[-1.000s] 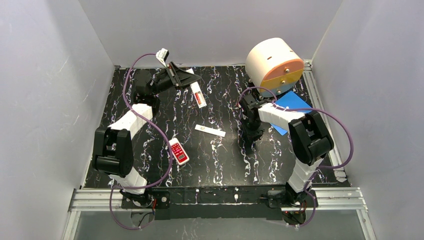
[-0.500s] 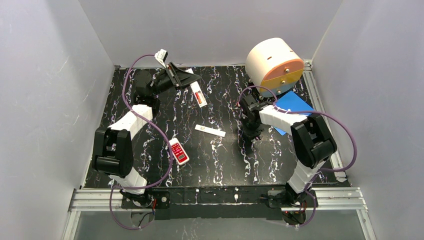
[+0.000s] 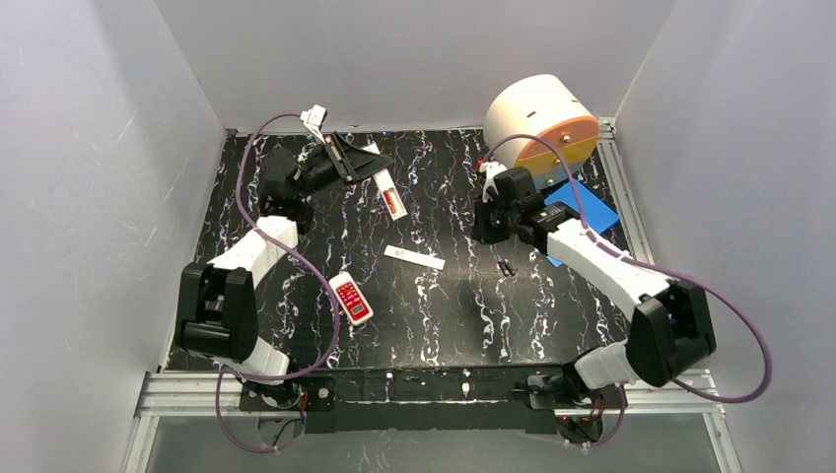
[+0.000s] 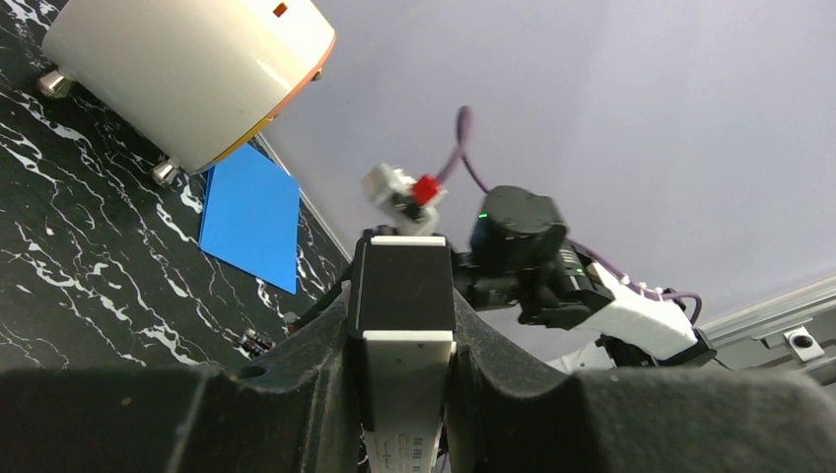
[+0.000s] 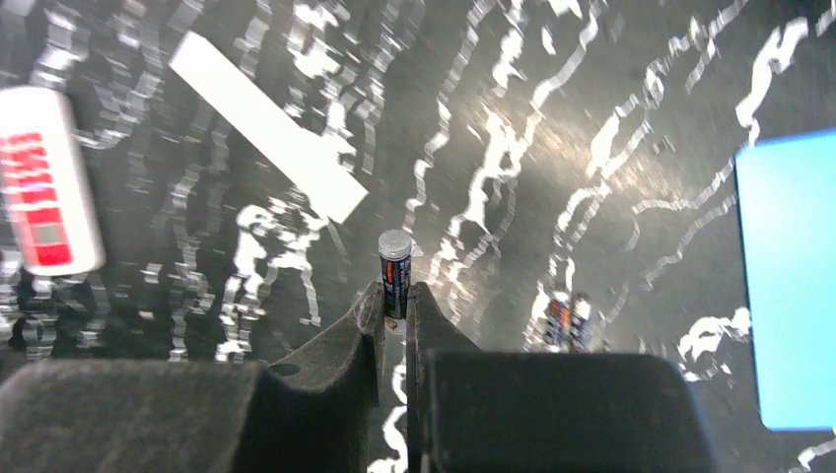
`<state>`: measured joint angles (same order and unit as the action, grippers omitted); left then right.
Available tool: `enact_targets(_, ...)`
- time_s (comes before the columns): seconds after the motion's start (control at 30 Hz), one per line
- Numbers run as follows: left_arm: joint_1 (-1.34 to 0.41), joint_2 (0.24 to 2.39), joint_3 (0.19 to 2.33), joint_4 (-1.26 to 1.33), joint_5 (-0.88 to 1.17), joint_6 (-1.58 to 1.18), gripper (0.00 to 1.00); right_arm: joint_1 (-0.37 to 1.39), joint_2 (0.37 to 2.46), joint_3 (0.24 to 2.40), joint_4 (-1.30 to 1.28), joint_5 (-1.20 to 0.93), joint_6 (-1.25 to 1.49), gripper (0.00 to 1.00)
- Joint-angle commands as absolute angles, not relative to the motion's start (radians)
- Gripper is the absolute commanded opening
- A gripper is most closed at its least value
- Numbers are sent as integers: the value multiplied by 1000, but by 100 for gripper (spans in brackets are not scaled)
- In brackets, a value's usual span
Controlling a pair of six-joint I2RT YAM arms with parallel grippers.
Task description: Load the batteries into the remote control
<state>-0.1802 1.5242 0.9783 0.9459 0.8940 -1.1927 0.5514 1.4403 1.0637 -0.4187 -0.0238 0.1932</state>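
White remote control (image 4: pixel 404 286) sits clamped in left gripper (image 4: pixel 402 340); right gripper (image 5: pixel 395 304) pinches a battery (image 5: pixel 394 258).

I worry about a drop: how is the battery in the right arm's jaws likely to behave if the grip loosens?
The battery is a small smooth cylinder, so it would probably roll across the flat table if dropped. The right gripper pinches only its lower end, so it may pivot or slip. It looks rigid, unlikely to deform.
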Motion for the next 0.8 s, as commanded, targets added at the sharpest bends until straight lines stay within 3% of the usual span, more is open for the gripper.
enact_targets(0.0,-197,1490,970,973,876,-1167,0,556,1348,1084,-250,-202,286,1)
enact_targets(0.2,-220,1517,945,972,841,-1184,0,556,1323,1146,-70,-369,414,1)
enact_targets(0.5,-259,1549,924,970,816,-1215,0,563,1324,1198,-23,-544,488,1)
enact_targets(0.77,-282,1711,980,981,814,-1304,0,611,1509,1527,-461,-475,447,2)
